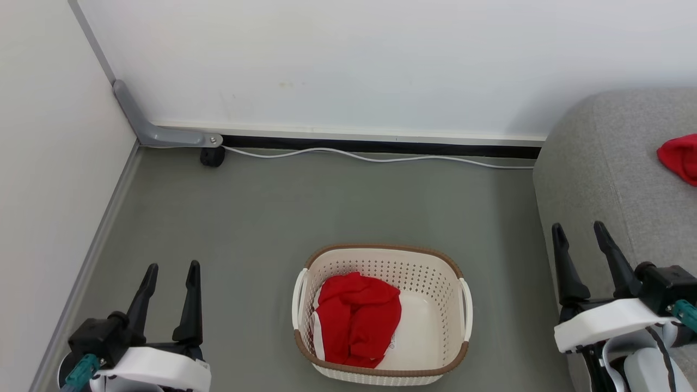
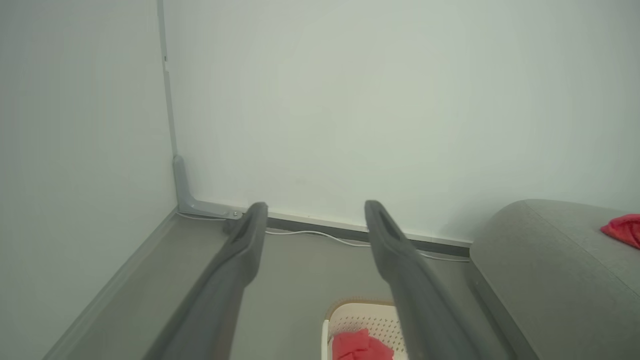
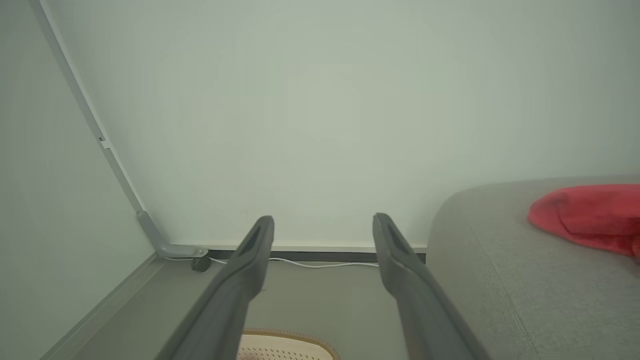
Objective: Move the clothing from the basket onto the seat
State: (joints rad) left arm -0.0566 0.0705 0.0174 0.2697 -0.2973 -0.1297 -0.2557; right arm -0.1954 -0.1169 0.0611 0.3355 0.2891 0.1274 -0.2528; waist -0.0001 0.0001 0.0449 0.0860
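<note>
One garment [image 1: 680, 158] on sofa [image 1: 599, 179]; clothing [image 1: 356, 318] left in basket [image 1: 381, 247]
Left gripper [image 1: 171, 267] and right gripper [image 1: 578, 226] hover with fingers spread, empty; basket load not yet lifted.

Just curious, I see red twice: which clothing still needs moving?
Find the grey sofa on the right; left of it stands a cream perforated basket. The crumpled red garment lies inside it, unlike the other red garment, which rests on the sofa.
</note>
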